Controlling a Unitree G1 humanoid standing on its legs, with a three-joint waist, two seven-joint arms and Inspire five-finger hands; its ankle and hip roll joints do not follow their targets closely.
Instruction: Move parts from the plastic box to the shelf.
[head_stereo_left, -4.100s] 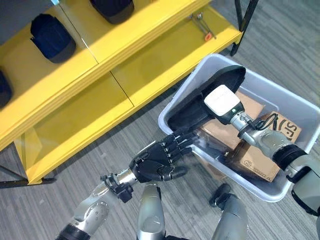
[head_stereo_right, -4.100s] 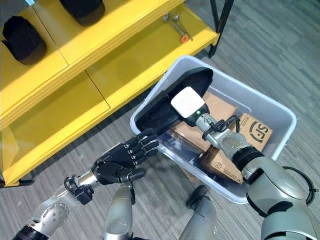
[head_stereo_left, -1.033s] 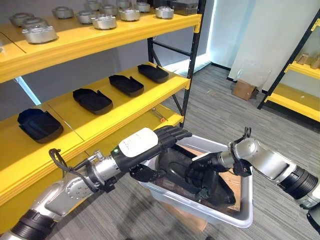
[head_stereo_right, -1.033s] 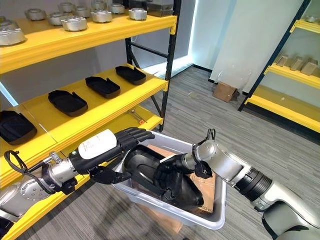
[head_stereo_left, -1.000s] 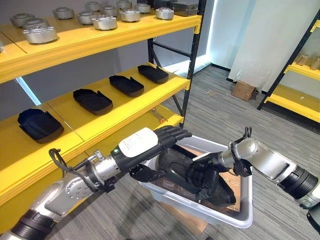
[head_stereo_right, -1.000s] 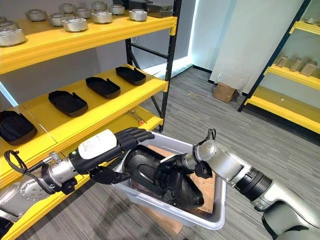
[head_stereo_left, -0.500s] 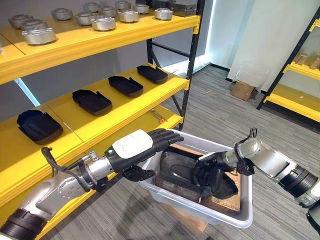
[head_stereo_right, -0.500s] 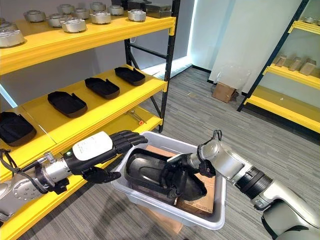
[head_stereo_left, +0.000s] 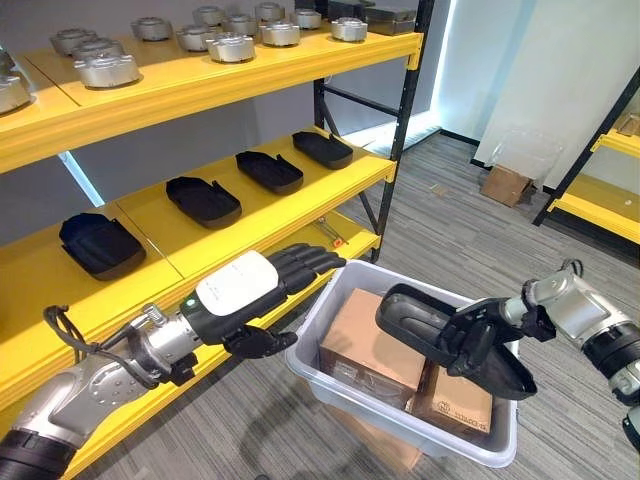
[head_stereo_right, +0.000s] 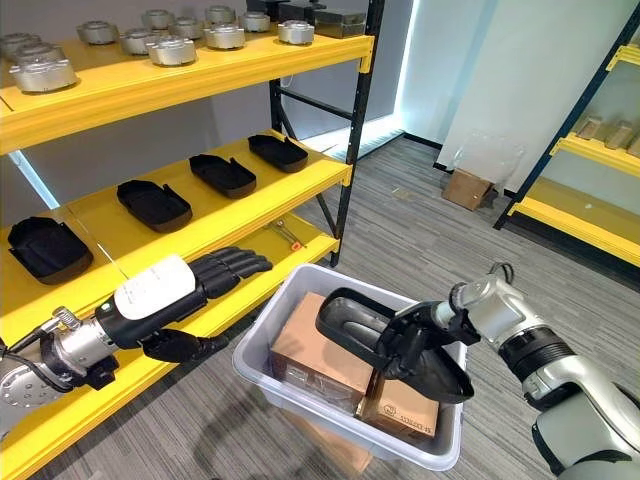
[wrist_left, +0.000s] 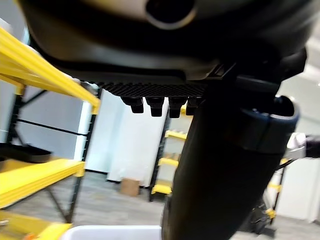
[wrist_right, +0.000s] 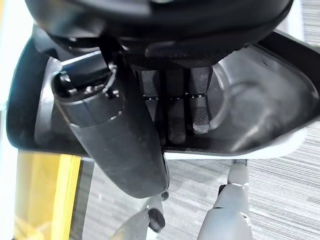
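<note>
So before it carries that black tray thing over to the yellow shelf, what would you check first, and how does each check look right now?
1. Right hand gripping the black part: ok, fingers curled inside it.
2. Part lifted out of the plastic box: ok, above the cardboard boxes.
3. Left hand out of the path: no, open, between the part and the shelf.
4. Free spot on the shelf: ok, bare yellow between parts.
5. Grip firm enough for the swing: cannot tell.
</note>
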